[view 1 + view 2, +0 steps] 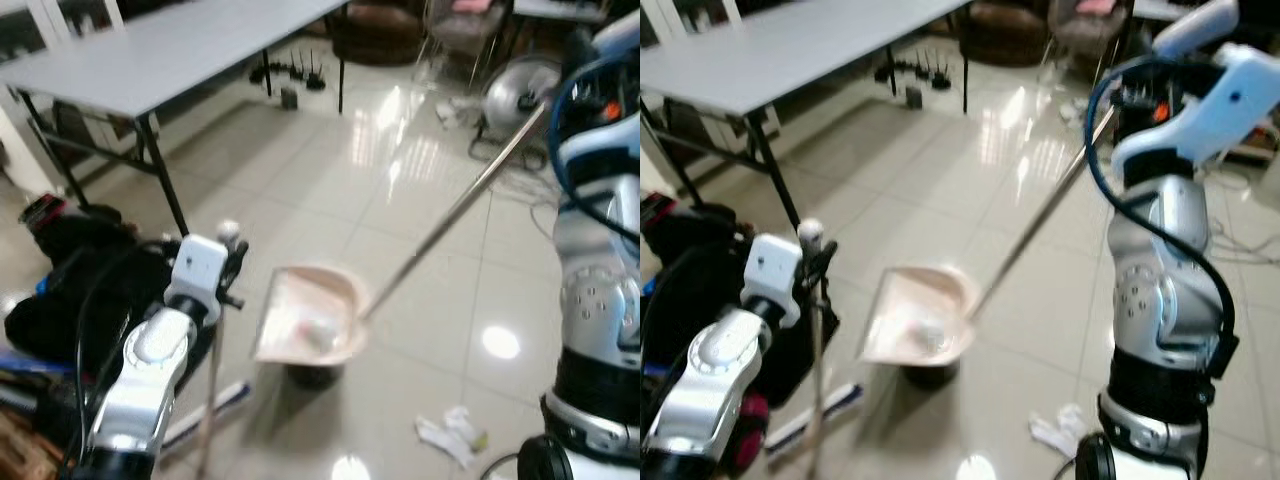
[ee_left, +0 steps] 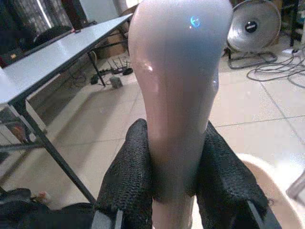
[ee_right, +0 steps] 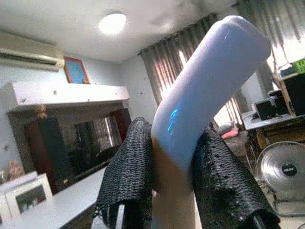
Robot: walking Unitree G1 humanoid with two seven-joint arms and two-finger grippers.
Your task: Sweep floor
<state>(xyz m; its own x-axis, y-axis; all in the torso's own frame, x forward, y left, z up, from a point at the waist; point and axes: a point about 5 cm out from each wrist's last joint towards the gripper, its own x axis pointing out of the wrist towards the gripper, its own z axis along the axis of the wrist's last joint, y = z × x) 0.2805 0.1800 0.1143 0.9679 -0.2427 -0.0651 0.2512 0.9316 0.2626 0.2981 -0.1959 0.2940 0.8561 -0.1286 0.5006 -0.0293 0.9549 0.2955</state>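
My left gripper (image 2: pixel 174 138) is shut on the pale pink top of a broom handle (image 2: pixel 176 71). The thin broom stick (image 1: pixel 212 400) runs down to the floor beside my left arm. My right gripper (image 3: pixel 171 143) is shut on the rounded end of the dustpan's handle (image 3: pixel 209 71). That long metal handle (image 1: pixel 450 215) slants down to a pink dustpan (image 1: pixel 300 315) held off the floor, tilted, with a white crumpled scrap (image 1: pixel 320 330) in it. Under the pan sits a dark round object (image 1: pixel 315 377). More white crumpled paper (image 1: pixel 450 435) lies on the tiles to the right.
A grey folding table (image 1: pixel 150 50) stands at the back left, a black bag (image 1: pixel 70 290) beside my left arm. A floor fan (image 1: pixel 515 90) and cables are at the back right. Glossy tiles stretch between them.
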